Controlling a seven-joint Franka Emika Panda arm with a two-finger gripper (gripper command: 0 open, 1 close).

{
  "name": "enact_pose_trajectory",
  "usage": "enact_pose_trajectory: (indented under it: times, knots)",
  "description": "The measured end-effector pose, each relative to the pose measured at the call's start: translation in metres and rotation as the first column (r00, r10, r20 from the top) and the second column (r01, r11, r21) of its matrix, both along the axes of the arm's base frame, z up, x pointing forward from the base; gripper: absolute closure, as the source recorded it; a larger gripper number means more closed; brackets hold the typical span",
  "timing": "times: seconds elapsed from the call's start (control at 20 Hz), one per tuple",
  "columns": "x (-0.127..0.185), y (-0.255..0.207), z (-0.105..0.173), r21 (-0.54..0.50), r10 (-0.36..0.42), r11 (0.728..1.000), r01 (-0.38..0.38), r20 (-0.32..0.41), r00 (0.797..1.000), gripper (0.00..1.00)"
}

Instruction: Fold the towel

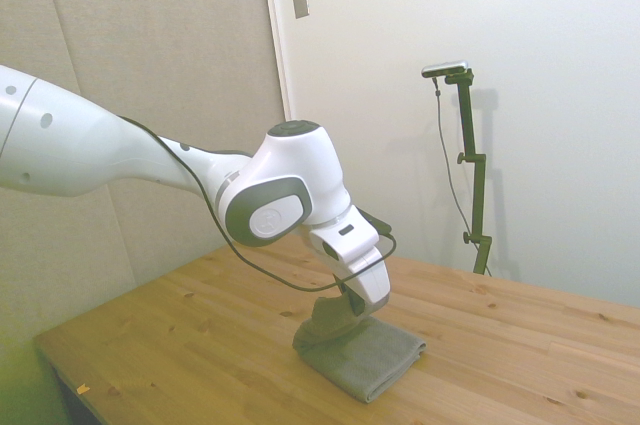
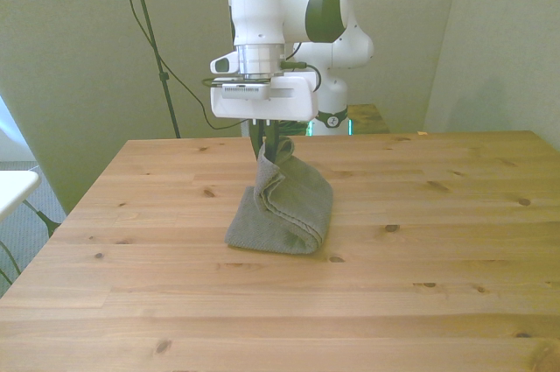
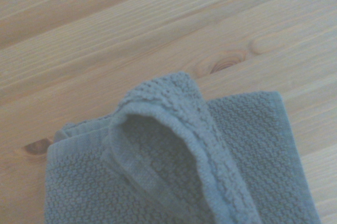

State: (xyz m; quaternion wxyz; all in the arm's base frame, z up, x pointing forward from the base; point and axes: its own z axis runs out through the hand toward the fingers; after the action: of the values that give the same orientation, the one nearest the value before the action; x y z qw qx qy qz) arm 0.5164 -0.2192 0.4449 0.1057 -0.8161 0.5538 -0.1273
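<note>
Your grey towel [image 2: 284, 206] lay near the middle of the wooden counter [image 2: 437, 241], already doubled into a thick pad, with one edge drawn up into a peak. Directly above that peak, the tool [image 2: 269, 146] was clenched on the raised edge, so the cloth hung straight below it and the rest trailed toward the front view's right. The wrist view showed the lifted edge [image 3: 174, 145] curled over the flat layers. Nothing else stood nearby to obstruct the fold.
</note>
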Motion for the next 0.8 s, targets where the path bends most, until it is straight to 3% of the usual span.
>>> enact_pose_trajectory:
  times: [0.3, 0.65, 0.8]
  knots:
    - [0.001, -0.017, -0.015, 0.042, 0.031, 0.999, -0.031, 0.017, 0.999, 0.0]
    - [0.003, -0.019, -0.012, 0.037, 0.033, 0.999, -0.034, 0.021, 0.999, 0.0]
    - [-0.004, -0.015, -0.004, 0.022, 0.03, 0.999, -0.03, -0.022, 0.999, 0.0]
